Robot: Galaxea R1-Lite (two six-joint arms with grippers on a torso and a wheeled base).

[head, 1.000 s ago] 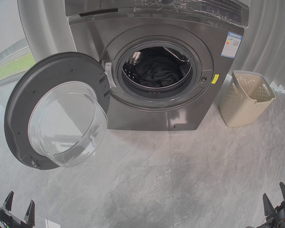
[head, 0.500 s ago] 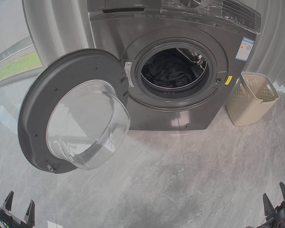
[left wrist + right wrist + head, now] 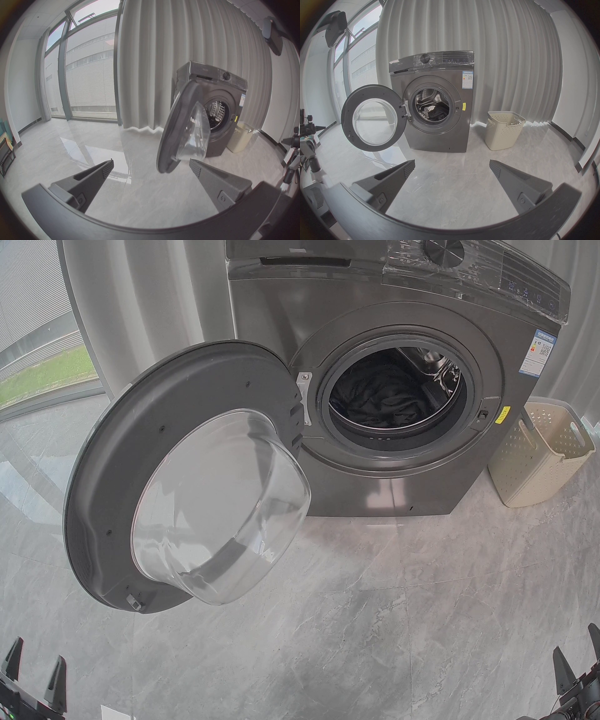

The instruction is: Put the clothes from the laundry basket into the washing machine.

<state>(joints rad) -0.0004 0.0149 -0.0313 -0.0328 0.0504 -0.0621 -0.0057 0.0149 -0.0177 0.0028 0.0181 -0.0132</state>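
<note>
Left gripper (image 3: pixel 36 655) in the lower left corner and right gripper (image 3: pixel 575 643) in the lower right hang spread and empty, well back from the work. Dark clothes (image 3: pixel 384 396) lie inside the dark grey front-loading washing machine (image 3: pixel 375 490), upper centre, its round glass-bowled door (image 3: pixel 187 490) swung wide for access; the beige perforated plastic laundry basket (image 3: pixel 540 455) beside it looks empty.

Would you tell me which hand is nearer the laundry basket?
Right. The right hand is on the side of the laundry basket; the left hand is opposite, before the open door.
</note>
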